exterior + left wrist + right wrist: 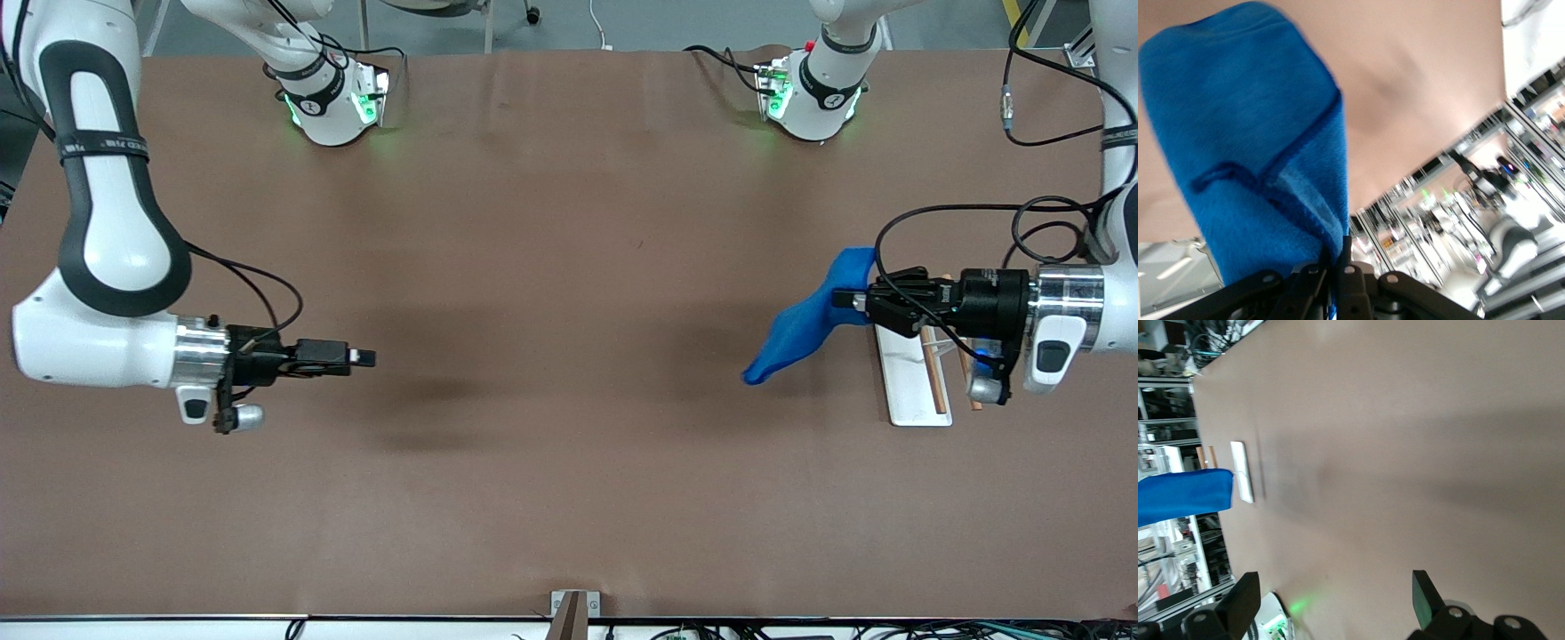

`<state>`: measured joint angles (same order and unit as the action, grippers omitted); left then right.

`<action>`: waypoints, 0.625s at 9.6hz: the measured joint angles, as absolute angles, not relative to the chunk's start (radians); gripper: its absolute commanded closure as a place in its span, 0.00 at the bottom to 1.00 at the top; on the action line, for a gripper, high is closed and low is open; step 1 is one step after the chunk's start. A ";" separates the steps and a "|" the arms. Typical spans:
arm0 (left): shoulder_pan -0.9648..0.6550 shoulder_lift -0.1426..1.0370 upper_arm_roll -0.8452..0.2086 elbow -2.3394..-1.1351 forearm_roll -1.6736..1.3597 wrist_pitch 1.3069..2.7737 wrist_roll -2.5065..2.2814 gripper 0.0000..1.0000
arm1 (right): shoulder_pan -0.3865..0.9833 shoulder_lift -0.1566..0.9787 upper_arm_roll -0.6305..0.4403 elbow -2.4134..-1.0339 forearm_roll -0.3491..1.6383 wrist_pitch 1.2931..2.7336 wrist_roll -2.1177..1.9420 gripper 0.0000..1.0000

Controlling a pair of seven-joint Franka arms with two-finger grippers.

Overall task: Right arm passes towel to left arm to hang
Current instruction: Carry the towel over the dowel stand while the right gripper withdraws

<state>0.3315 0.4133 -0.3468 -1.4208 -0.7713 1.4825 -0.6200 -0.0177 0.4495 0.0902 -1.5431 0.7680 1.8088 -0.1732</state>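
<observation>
Left claw [861,300] pinches the fuzzy, stitched-edge blue towel [800,327], drooping; right claw [363,357] hangs spread over matte brown worktop [551,267].

Front view: high, looking down across the brown tabletop [569,267] toward both arm bases. Left wrist view: pressed close against the blue towel [1251,153]. Right wrist view: high above bare tabletop, sharing towel and white rack base [1242,471] with the front view.
</observation>
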 measured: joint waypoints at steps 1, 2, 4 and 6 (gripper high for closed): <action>0.328 0.413 -0.348 -1.407 -0.647 1.517 -0.639 1.00 | -0.017 0.446 0.067 -1.502 0.683 1.771 -0.132 0.00; 0.324 0.413 -0.350 -1.404 -0.519 1.554 -0.657 1.00 | -0.016 0.441 0.042 -1.473 0.598 1.741 -0.098 0.00; 0.321 0.413 -0.351 -1.404 -0.330 1.577 -0.676 1.00 | -0.016 0.410 0.019 -1.448 0.422 1.728 -0.008 0.00; 0.320 0.414 -0.351 -1.404 -0.172 1.578 -0.687 1.00 | -0.005 0.350 0.019 -1.444 0.198 1.728 0.123 0.00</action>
